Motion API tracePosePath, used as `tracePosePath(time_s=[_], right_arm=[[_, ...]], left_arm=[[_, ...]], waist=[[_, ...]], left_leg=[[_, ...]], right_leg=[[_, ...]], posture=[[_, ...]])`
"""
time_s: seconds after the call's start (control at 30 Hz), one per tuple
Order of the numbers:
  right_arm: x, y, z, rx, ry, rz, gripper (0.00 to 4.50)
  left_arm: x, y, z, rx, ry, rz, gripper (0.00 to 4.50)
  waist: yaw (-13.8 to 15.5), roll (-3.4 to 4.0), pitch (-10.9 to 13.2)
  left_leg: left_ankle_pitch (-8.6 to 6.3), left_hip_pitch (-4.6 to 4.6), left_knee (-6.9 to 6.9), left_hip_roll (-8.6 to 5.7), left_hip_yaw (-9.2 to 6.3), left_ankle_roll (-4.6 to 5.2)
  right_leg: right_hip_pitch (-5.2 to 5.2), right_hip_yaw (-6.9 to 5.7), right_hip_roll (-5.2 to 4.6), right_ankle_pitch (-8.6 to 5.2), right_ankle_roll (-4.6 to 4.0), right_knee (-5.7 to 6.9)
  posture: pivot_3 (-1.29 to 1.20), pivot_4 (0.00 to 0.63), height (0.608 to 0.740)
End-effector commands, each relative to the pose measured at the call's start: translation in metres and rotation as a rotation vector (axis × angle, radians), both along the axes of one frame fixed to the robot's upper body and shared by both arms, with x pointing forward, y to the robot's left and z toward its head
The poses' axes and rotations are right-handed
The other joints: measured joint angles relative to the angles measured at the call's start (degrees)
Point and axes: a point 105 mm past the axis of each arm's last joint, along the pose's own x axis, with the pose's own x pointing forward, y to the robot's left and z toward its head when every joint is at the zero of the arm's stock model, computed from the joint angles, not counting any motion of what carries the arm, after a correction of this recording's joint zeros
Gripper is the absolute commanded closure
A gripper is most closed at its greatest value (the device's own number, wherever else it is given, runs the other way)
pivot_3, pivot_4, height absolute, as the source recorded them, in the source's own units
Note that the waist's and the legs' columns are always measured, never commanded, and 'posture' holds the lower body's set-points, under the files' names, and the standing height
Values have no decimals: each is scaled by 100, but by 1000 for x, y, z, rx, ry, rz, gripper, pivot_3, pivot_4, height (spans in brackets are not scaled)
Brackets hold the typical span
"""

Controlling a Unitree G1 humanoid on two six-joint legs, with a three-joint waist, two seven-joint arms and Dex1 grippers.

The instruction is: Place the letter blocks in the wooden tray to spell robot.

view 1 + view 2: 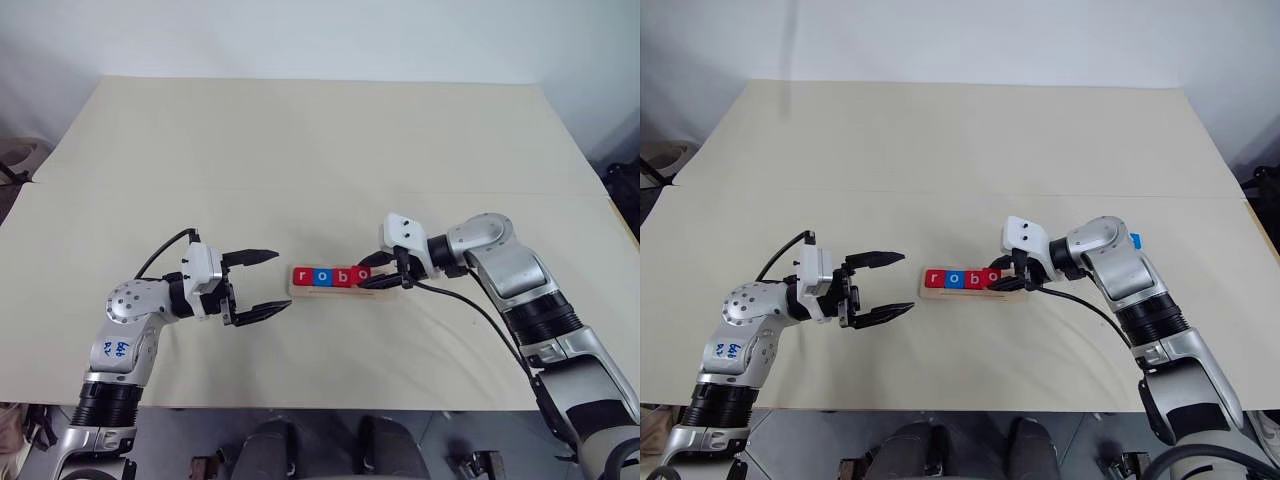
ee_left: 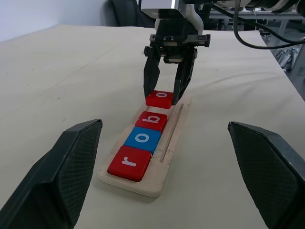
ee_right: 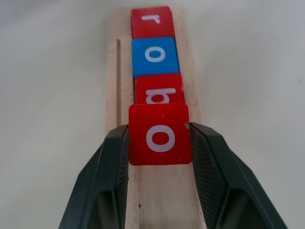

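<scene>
A broad cream desk (image 1: 300,150) carries everything, and near its front middle lies the wooden tray (image 2: 167,149), a pale strip with a shallow groove along one side, set crosswise before the robot. From the tray, the left pincer (image 1: 268,283) sits at nine o'clock, a little apart from the tray's end, its two black fingers spread wide and level, gripping nothing. At three o'clock of the tray the right pincer (image 1: 384,272) reaches in over the tray's right end, tilted downward, its fingers (image 3: 114,157) pressed against the two sides of a red o block (image 3: 160,134), which it holds. In the left wrist view that block hangs between the fingertips just above the tray, close behind the third block. Three letter blocks already lie in the tray in a row, edge to edge, starting at its left end: the red r block (image 2: 129,162) first, the blue o block (image 2: 144,139) at three o'clock of it, then the red b block (image 2: 152,119) at three o'clock of that. In the right wrist view the held red o block overlaps the near edge of the b block, so I cannot tell whether the two touch. The part of the tray under the right pincer is bare wood.
</scene>
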Motion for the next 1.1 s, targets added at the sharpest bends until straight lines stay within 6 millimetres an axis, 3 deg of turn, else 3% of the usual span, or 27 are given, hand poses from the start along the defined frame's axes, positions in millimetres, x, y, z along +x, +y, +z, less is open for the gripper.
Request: tracePosePath(time_s=[0.03, 0.07, 0.37, 0.67, 0.77, 1.1], right_arm=[[0, 3, 9, 0, -32, 18, 3052], [0, 3, 8, 0, -31, 19, 3052], [-1, 5, 10, 24, -29, 18, 39], [-5, -20, 21, 56, -66, -33, 39], [-9, -28, 18, 63, -47, -65, 617], [-7, -27, 2, 42, -23, -119, 4149]], left_arm=[[-5, 2, 7, -16, -41, 7, 0], [-6, 2, 7, -16, -40, 9, 0], [-6, 0, 7, -21, -44, 13, 0], [-6, -2, 7, -23, -38, 7, 0], [-5, -3, 6, -24, -36, 2, 0], [-3, -4, 7, -22, -35, -9, 0]], waist=[[-7, 0, 0], [-8, 0, 0], [-5, 0, 0], [10, 0, 0], [2, 0, 0], [-2, 0, 0]], left_leg=[[0, 0, 0, 0, 0, 0], [0, 0, -1, 1, 0, 0], [0, 1, -1, 2, 1, 0], [0, 0, -1, 0, 1, 0], [0, 0, -1, 2, 2, 0], [0, 1, -1, 2, 3, 0]], right_leg=[[0, 0, 0, 0, 0, 0], [0, 0, 1, 0, 0, 0], [-1, 1, 1, 0, 0, 1], [0, 1, 1, 0, 0, 0], [0, 0, 1, 0, 0, 0], [-1, 2, 1, 0, 0, 1]], posture=[[0, 150, 740], [0, 150, 740], [0, 150, 740], [0, 150, 740], [0, 150, 740], [0, 150, 740]])
